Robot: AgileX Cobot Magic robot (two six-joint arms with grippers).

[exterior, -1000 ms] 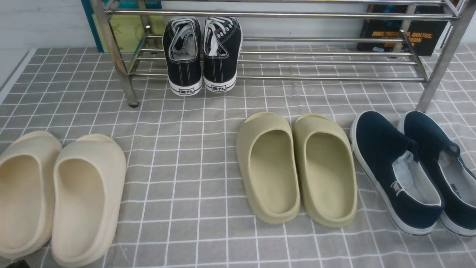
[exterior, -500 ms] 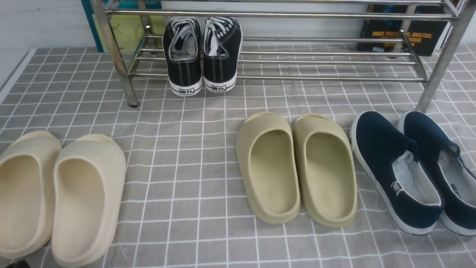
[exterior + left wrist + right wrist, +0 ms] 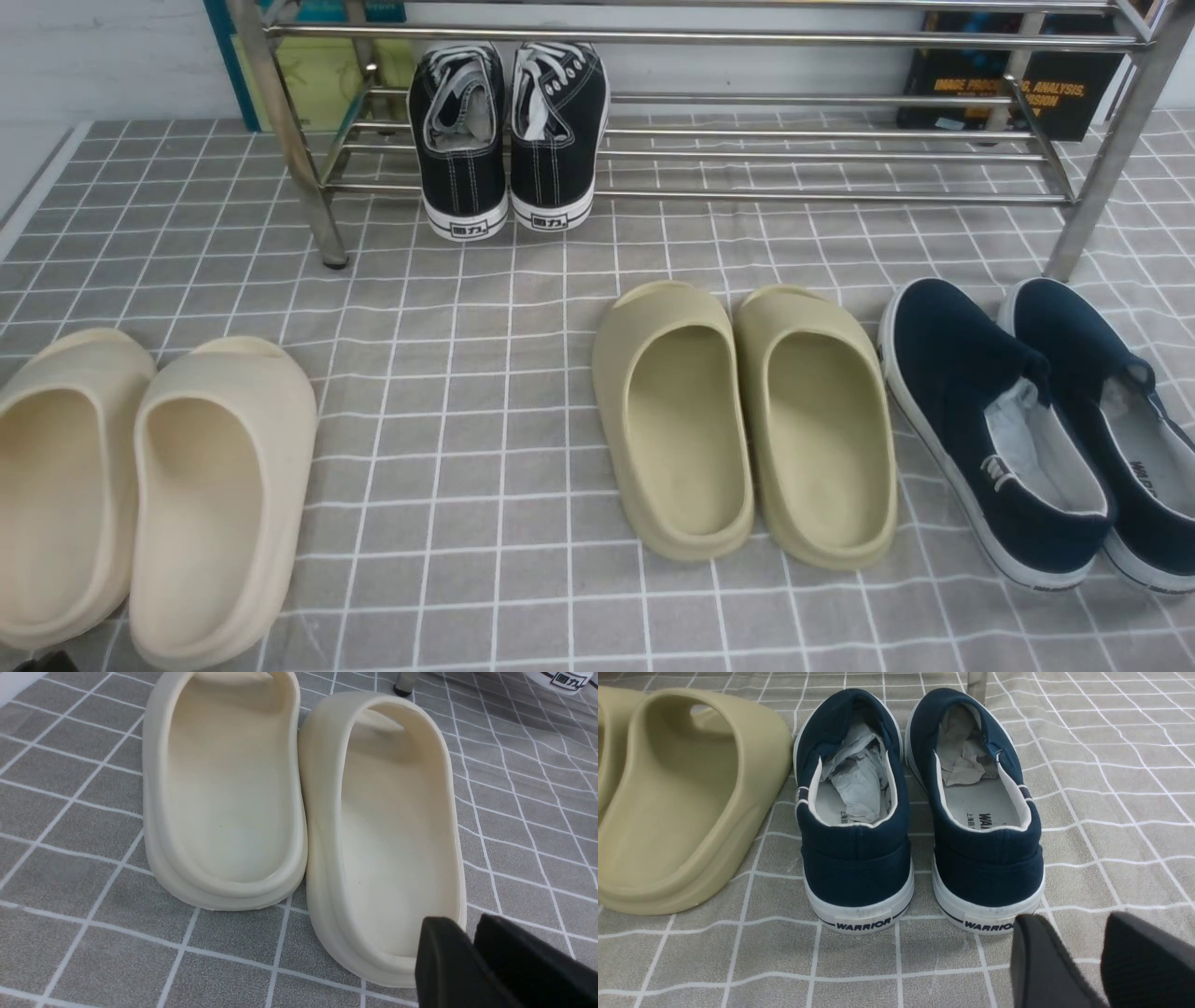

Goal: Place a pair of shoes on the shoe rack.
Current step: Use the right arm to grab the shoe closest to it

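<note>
The wide, shiny steel-tube shoe rack (image 3: 822, 194) stands at the far side of the grey-checked table (image 3: 467, 420). The pair of navy canvas slip-on shoes (image 3: 980, 401) with white soles sits on the table near the rack's right leg, off the rack. The right hand (image 3: 1083, 926) hangs open and empty by their heels; whether the left hand (image 3: 469, 928) is open or closed I cannot tell.

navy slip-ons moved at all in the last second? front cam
No. The navy slip-ons lie on the same squares of the checked cloth, their toes still just in front of the right leg of the shoe rack.
</note>
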